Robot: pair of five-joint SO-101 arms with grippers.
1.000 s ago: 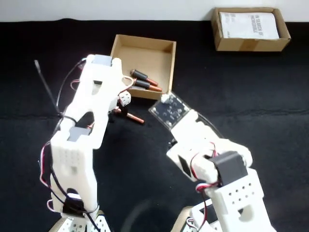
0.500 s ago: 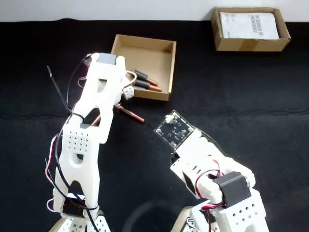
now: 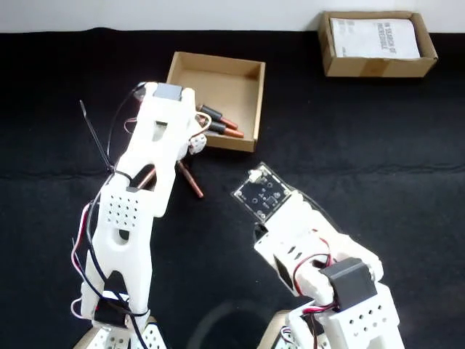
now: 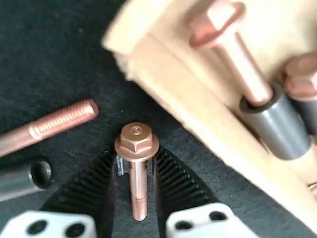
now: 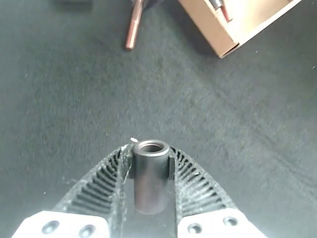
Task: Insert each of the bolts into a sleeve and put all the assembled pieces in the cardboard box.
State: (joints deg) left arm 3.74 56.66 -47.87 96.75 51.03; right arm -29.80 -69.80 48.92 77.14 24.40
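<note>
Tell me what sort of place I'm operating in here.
Probably a lab or hobby bench, not a factory: black cloth-covered table, small cardboard box of bolt-and-sleeve pieces, plain white wall behind.

In the left wrist view the box (image 4: 163,79) is blurred and cut off at the edge, and a loose bolt (image 4: 54,124) and a sleeve (image 4: 22,178) are also cut off. From above, the left arm (image 3: 123,211) covers most of a bolt (image 3: 147,177).

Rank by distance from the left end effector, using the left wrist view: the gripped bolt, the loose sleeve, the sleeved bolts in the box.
1. Gripped bolt, held in the left end effector.
2. Loose sleeve, on the cloth beside it.
3. Sleeved bolts, inside the cardboard box.
</note>
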